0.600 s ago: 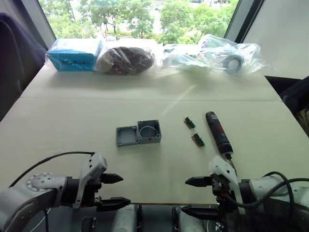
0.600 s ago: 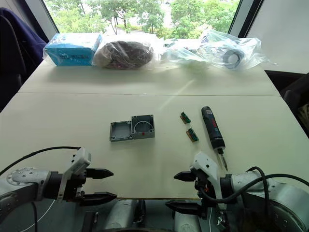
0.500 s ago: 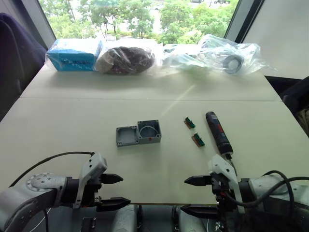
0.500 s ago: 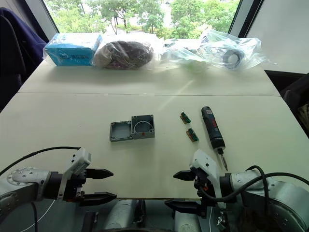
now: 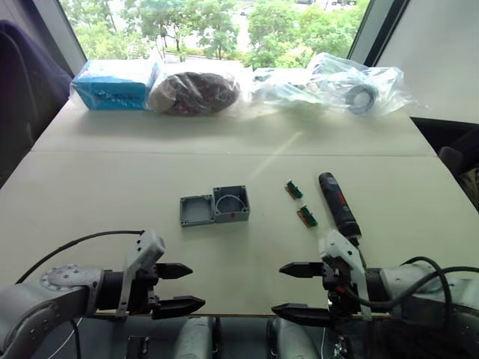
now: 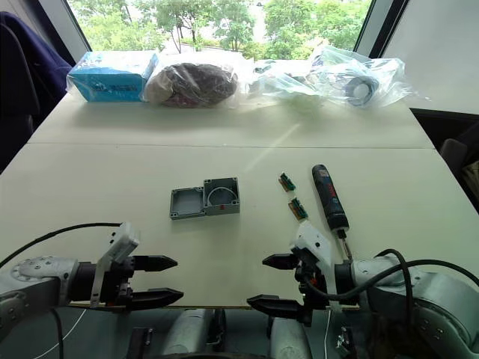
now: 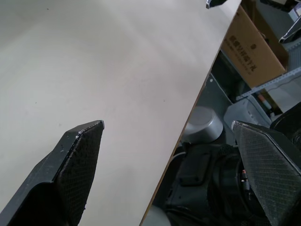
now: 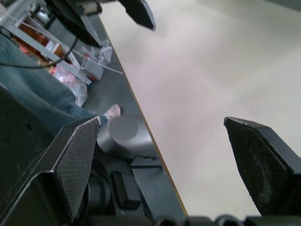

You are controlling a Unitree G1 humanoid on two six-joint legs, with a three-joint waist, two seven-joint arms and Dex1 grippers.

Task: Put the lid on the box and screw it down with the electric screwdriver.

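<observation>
Both grippers (image 5: pixel 179 289) (image 5: pixel 293 290) gape at the table's near edge, the box (image 5: pixel 231 203) well beyond.

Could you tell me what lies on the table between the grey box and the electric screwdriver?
Between the box and the electric screwdriver lie two small green connector blocks, one beyond the other, apart from both. The left eye view shows this.

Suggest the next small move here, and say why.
Probably reach the left gripper forward toward the lid. Both grippers are open and empty at the near table edge, and the lid lies flat beside the open box, touching it on the robot's left. The right gripper sits nearer the electric screwdriver, which comes later.
</observation>
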